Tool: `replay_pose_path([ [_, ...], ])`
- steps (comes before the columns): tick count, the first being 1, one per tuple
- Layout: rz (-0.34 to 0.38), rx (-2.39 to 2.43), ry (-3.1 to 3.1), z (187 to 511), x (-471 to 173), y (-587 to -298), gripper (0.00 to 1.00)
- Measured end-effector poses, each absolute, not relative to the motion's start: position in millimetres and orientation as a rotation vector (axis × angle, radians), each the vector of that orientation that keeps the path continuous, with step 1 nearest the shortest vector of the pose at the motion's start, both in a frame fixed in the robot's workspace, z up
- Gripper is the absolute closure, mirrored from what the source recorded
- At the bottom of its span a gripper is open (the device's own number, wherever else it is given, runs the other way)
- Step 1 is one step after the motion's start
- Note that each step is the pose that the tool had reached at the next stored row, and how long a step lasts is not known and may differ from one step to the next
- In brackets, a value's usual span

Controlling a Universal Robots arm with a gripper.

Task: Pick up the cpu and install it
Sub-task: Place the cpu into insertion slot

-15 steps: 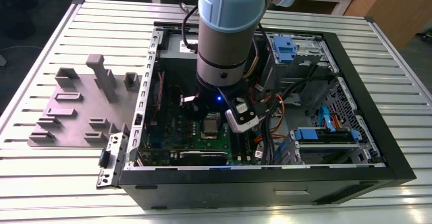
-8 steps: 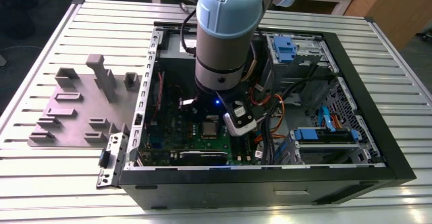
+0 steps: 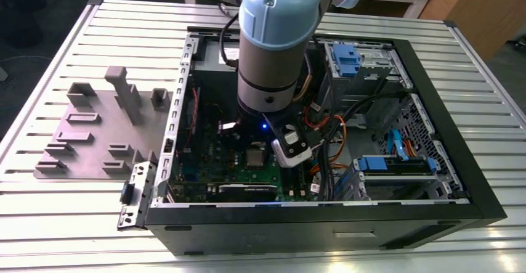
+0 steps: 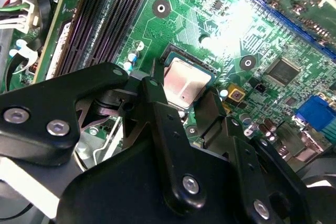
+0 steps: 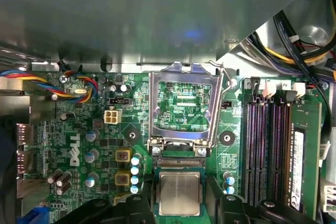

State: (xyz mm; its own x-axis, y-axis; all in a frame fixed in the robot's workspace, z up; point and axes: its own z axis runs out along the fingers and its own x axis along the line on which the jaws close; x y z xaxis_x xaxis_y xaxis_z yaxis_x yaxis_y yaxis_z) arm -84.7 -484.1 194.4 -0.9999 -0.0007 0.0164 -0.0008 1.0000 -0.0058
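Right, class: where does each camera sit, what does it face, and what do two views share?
Exterior view: off the arm, looking down into the open computer case; the arm shows.
Second wrist view: on the arm, looking past the tool at the cpu.
First wrist view: on the arm, facing the motherboard; the tool shows.
Shared: both wrist views show the cpu.

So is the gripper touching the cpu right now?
Most likely yes. In both wrist views the gripper straddles the cpu, and its fingers seem stopped against it.

Robot lab: slatted bench (image 3: 74,224), opened computer (image 3: 329,230).
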Motion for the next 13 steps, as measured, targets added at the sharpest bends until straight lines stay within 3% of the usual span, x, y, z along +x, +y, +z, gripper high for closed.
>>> replay_pose_path([
  [13, 0.009, -0.006, -3.125, 189.9, -84.7, -484.1, 0.53],
])
